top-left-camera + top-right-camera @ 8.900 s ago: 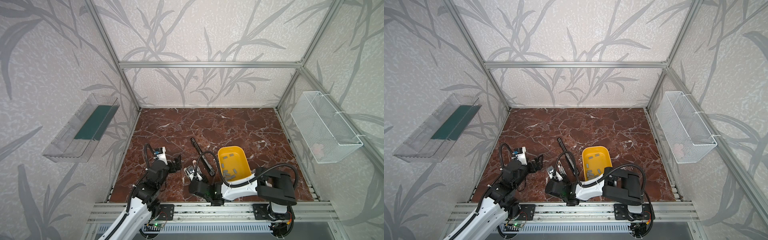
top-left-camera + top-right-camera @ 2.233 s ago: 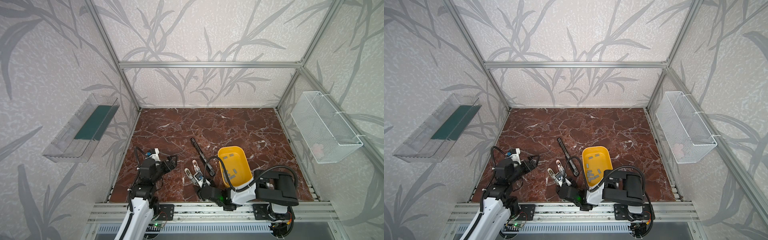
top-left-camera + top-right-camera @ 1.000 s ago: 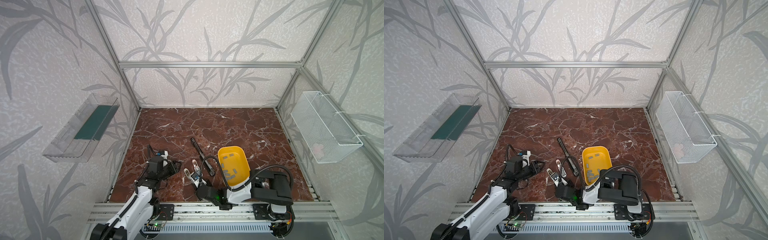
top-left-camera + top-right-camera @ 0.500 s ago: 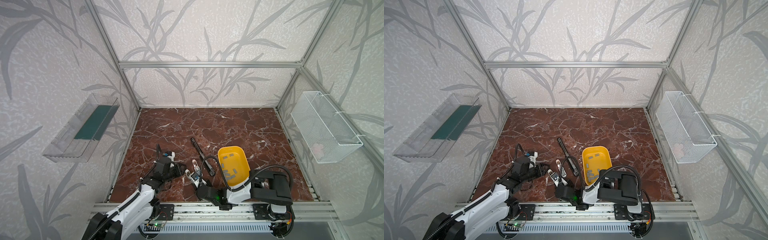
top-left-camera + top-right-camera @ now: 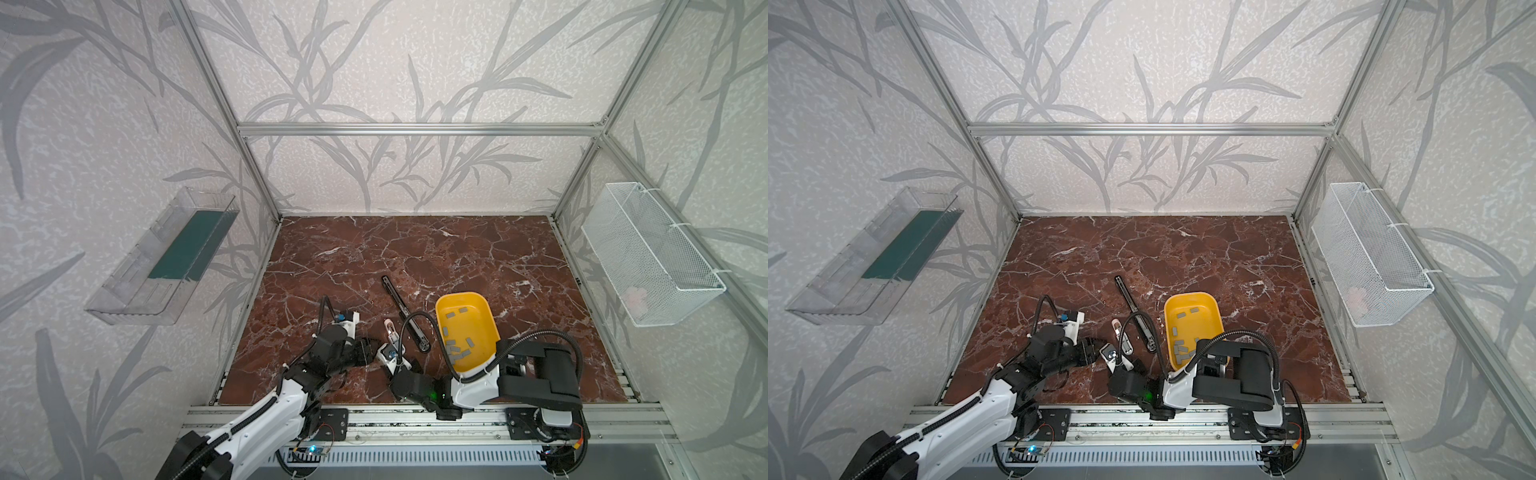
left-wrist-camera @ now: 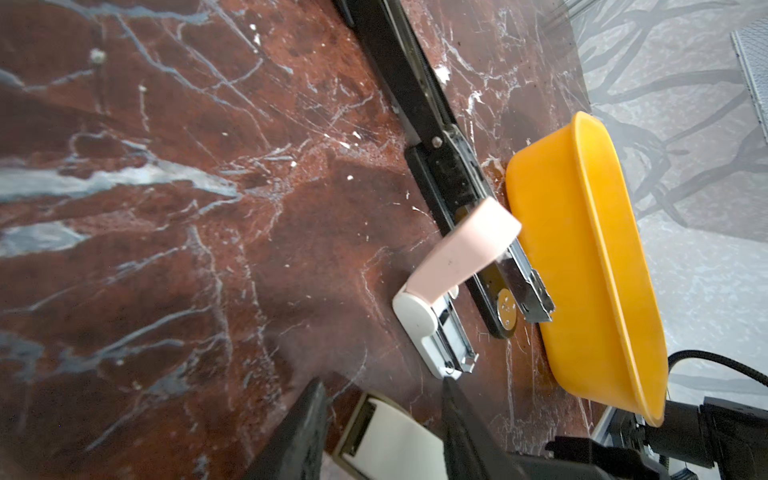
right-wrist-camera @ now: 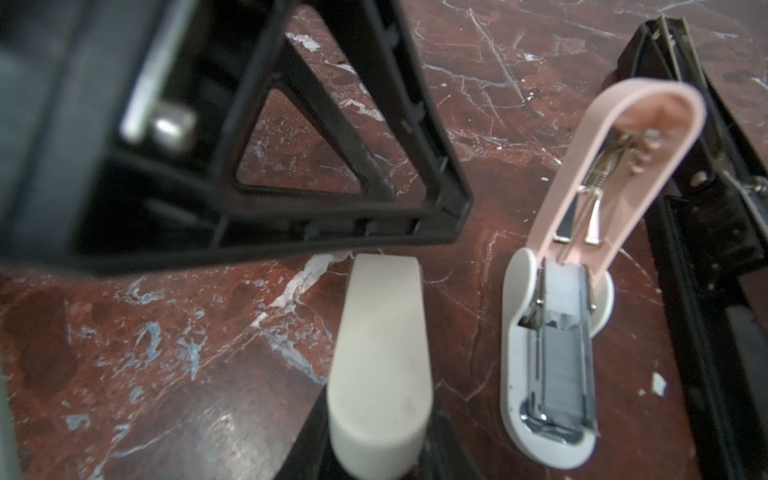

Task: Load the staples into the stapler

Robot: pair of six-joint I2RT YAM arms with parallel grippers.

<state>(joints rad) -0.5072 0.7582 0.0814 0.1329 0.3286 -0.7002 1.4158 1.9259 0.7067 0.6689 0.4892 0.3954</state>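
Left white-and-black arm (image 5: 266, 415) is reaching low off the front rail toward centre. Left gripper (image 6: 382, 419) is sitting with jaws apart, straddling one end of the cream plastic stapler (image 7: 380, 345). Right black-and-white arm (image 5: 473, 388) is lying folded low, pointing leftward. Right gripper (image 7: 376, 453) is clamping the stapler's other end. The two grippers are facing each other, tips close.

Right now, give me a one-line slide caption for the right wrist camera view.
Right gripper holds a cream stapler beside the open pink stapler, staples visible in its channel.

White links (image 5: 266, 415), black joints (image 5: 328, 353), braided cables (image 5: 540, 332); left pincer (image 6: 384, 399) black.
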